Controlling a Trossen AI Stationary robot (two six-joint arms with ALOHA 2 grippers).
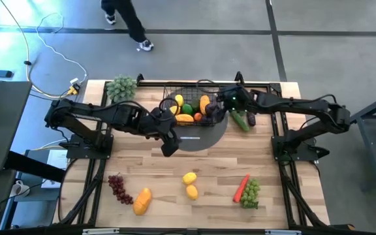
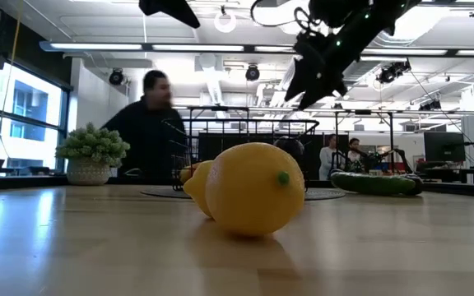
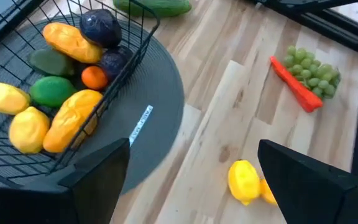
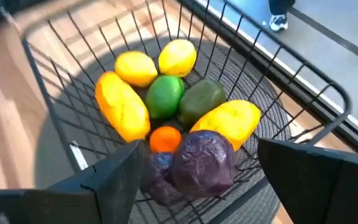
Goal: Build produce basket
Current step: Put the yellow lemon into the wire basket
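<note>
The black wire-mesh basket (image 1: 191,108) with sloping sides stands on a flat grey round disc (image 1: 204,138) toward the far middle of the light wooden worktop (image 1: 175,170). Inside it lie two yellow lemons (image 4: 154,62), a green lime-like fruit (image 4: 164,96), a darker green fruit (image 4: 201,99), two yellow-orange mangoes (image 4: 122,106), a small orange fruit (image 4: 165,138) and a dark purple crinkled piece (image 4: 204,162) with another purple piece beside it.

The right end effector (image 1: 230,99) hangs directly over the basket's right end, its two dark fingers (image 4: 316,174) spread apart and carrying nothing; the purple piece sits just below, between them. Just beyond that end effector, outside the basket wall, a long green cucumber (image 1: 239,121) and a small dark eggplant (image 1: 250,119) lie on the worktop.

The left end effector (image 1: 170,145) hovers over the near edge of the grey disc, just in front of the basket, its fingers (image 3: 98,180) parted and empty. Nearer the front edge from it lie two more yellow lemons (image 1: 190,183), touching each other. Farther to its right are an orange carrot (image 1: 241,187) against a bunch of green grapes (image 1: 251,193). To its left lie a bunch of dark red-purple grapes (image 1: 118,188) and an orange mango (image 1: 142,201), close together.

A pale green bushy cluster (image 1: 121,87) stands at the far left corner of the worktop. A person in dark clothes (image 2: 151,127) shows blurred beyond the worktop.
</note>
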